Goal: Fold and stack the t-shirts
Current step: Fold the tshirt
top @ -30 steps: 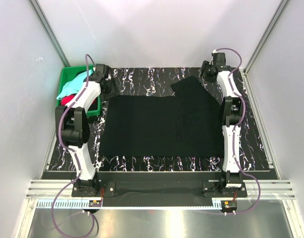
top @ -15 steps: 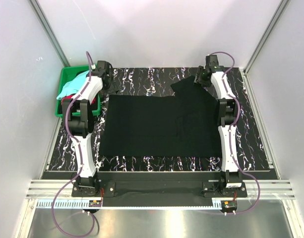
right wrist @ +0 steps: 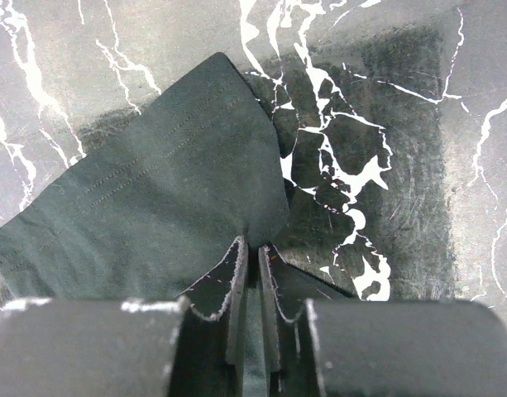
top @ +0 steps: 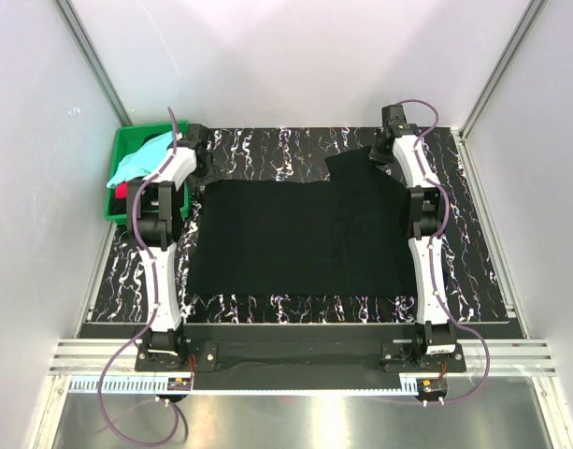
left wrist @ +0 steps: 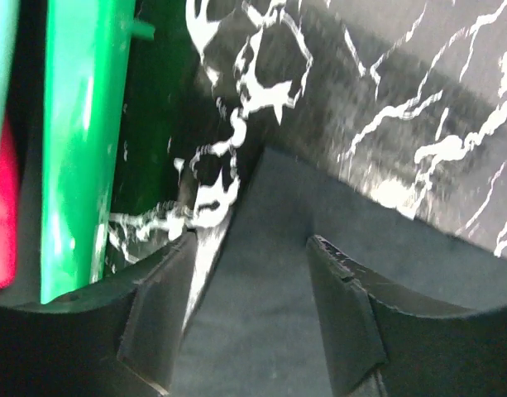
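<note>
Right gripper (right wrist: 251, 248) pinched almost shut on the black tee (right wrist: 154, 207), a small raised fold of its edge squeezed between the two fingers. Just beyond the fingertips, a pointed flap of the same tee, flat on the table (right wrist: 402, 124), with rows of stitching across it. Table surface black with white streaks, bare to the right of the flap. From overhead, this gripper at the tee's far right corner, its arm stretched long from the base at the near edge.

Left gripper (left wrist: 249, 240) open, jaws well apart, nothing held. Between the fingers, the tee's far left corner, flat on the table. Contact with the cloth impossible to tell. Just to the left, the wall of a green crate (left wrist: 79, 149), close beside the corner but not on it. From overhead, the left arm also stretched forward, its gripper between crate and tee.

Black tee spread flat across the middle of the table, roughly rectangular, near hem close to the front edge, one flap jutting toward the far right corner.

Inside the crate at the far left of the table, an aqua tee (top: 136, 161) heaped on top and a red tee (top: 127, 190) under it on the nearer side, both well apart from the black one.
</note>
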